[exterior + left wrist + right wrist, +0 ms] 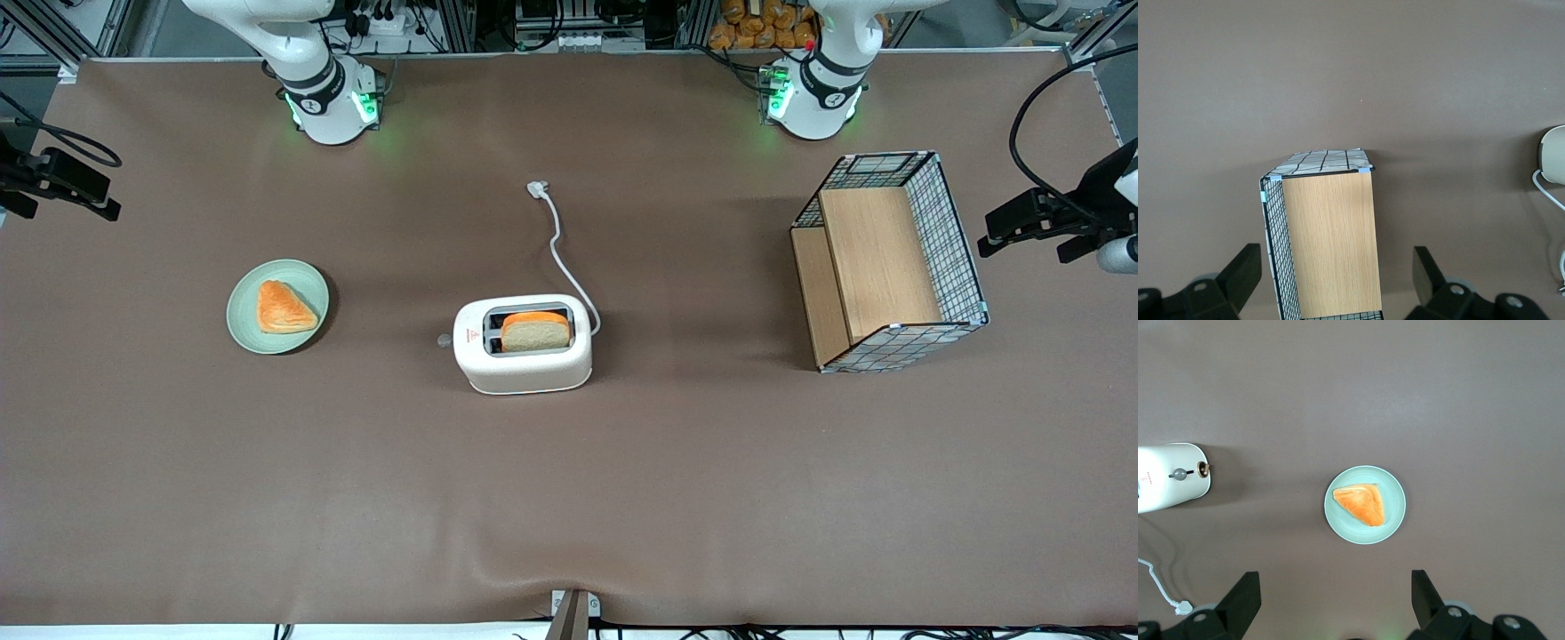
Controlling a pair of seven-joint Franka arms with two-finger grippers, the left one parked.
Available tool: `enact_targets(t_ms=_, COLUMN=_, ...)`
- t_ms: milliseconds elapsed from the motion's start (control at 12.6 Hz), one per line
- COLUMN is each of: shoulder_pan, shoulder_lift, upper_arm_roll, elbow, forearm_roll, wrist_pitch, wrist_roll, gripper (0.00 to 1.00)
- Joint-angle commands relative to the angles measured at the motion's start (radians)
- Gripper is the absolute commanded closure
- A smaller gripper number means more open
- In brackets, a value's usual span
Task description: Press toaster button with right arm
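The white toaster stands mid-table with a slice of bread in one slot. Its small grey button sticks out of the narrow end face that faces the working arm's end of the table. In the right wrist view the toaster shows that end face with the grey button. My right gripper hangs open and empty high above the table, near the plate and well apart from the toaster. Both arms' bases show in the front view.
A green plate with a triangular pastry lies toward the working arm's end. The white cord runs from the toaster to its plug. A wire basket with wooden panels stands toward the parked arm's end.
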Motion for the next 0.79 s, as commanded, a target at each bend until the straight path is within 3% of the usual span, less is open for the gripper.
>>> enact_targets(t_ms=0, shoulder_pan=-0.006, shoulder_lift=0.0, upper_arm_roll=-0.001, elbow=0.012, forearm_roll=0.017, wrist_pitch=-0.007, wrist_roll=-0.002, gripper=0.0)
enact_targets(t_ms=712, shoulder_pan=0.0, shoulder_lift=0.0, upper_arm_roll=0.002, elbow=0.013, forearm_roll=0.014, wrist_pitch=-0.008, wrist_roll=-0.006, gripper=0.0)
